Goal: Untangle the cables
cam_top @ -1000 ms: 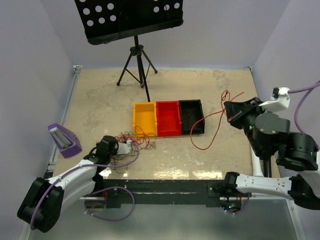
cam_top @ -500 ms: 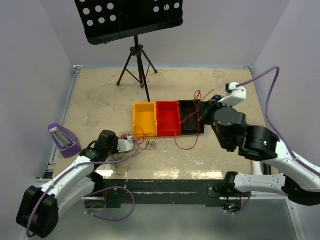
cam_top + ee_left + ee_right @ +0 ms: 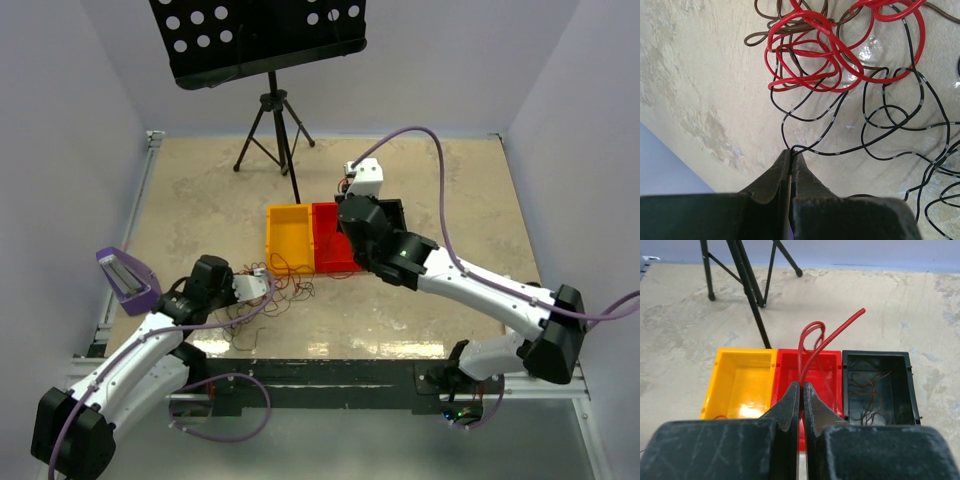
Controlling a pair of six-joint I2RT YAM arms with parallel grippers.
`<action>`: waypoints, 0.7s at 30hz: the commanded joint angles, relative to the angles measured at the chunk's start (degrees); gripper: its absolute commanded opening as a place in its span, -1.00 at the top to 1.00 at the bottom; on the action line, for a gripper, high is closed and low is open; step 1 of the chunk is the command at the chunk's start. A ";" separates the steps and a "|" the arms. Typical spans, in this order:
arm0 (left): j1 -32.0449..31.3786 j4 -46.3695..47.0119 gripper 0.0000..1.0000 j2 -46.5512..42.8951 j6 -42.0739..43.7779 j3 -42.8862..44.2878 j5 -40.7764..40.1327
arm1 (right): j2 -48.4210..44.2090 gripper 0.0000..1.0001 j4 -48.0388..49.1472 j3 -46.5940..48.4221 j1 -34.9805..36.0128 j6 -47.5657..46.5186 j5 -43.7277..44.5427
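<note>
A tangle of thin cables lies on the table in front of the yellow bin. In the left wrist view it shows red loops, brown loops and black strands. My left gripper is shut on several black strands at the tangle's near edge. My right gripper is shut on a red cable that curls up from its tips. It hangs over the red bin, and from above its body hides its fingertips.
The black bin holds thin brown cables; the right arm partly covers it from above. A music stand's tripod stands behind the bins. A purple holder sits at the left edge. Walls close in the table's sides.
My right arm has swung from the table's right side leftward to above the red bin, carrying the red cable along. The left gripper has stayed at the tangle, shifting only slightly.
</note>
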 commanded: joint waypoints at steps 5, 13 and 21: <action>0.30 -0.98 1.00 -1.56 -0.98 -0.62 0.78 | 7.08 1.00 23.54 -4.63 -1.40 -14.84 10.37; 0.30 0.07 1.00 -1.56 -0.55 -1.76 -0.18 | 13.93 1.00 44.74 -10.18 -1.49 -22.78 19.69; 0.30 0.51 1.00 -0.94 -0.28 -1.76 -0.80 | 23.61 1.00 47.66 -8.77 -1.05 -18.82 23.40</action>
